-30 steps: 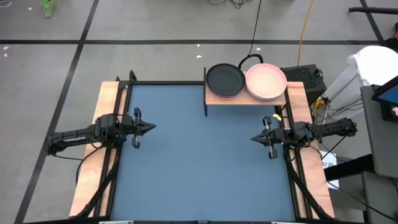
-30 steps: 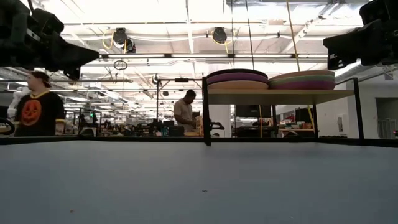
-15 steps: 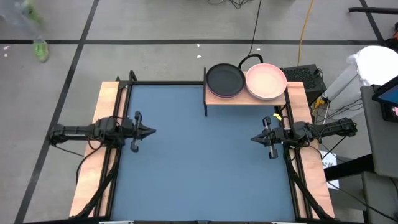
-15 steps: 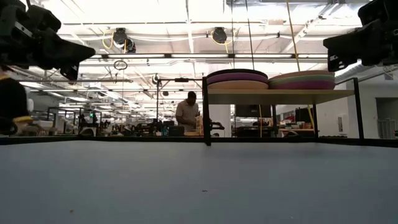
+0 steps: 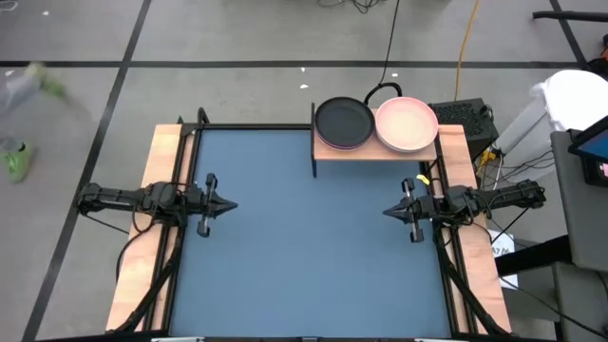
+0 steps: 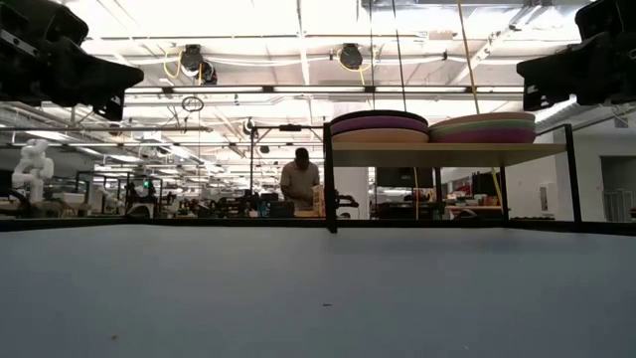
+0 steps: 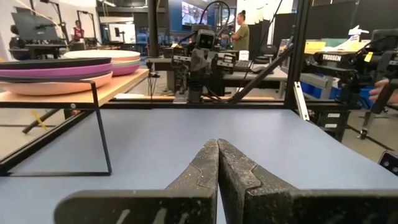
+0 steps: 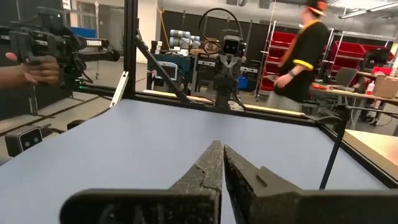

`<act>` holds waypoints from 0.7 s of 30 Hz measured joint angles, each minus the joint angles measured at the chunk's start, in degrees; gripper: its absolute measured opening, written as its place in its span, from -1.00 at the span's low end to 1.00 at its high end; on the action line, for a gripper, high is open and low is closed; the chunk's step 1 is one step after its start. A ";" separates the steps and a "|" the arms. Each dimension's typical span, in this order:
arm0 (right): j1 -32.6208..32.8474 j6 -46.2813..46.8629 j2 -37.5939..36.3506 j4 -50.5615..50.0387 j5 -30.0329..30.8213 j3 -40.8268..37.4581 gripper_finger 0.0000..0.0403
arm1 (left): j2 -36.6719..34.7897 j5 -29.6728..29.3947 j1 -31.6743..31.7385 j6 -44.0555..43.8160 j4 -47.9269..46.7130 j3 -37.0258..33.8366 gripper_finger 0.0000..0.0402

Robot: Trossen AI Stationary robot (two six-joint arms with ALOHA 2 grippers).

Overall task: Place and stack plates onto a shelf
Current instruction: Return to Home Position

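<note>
Light-wood shelf [image 5: 378,152] at the far edge of the blue table [image 5: 304,266] carries two plate stacks, a dark grey plate [image 5: 344,122] topping one and a pink plate [image 5: 407,123] the other. Fingers pressed together and holding nothing, left gripper [image 5: 231,202] and right gripper [image 5: 388,212] hover at opposite table sides

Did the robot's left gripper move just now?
Yes, slightly. In the high view the left gripper, shut, has slid away from the shelf, toward the table's near edge.
</note>
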 joint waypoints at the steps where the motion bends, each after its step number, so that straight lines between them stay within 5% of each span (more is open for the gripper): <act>1: 0.00 0.00 0.00 0.00 0.00 0.00 -1.00 | 0.00 -0.01 0.00 0.34 0.00 0.00 -0.99; 21: 0.00 0.01 0.00 0.01 -0.04 -0.01 -1.00 | 0.00 0.00 0.07 5.87 -0.15 0.00 -0.98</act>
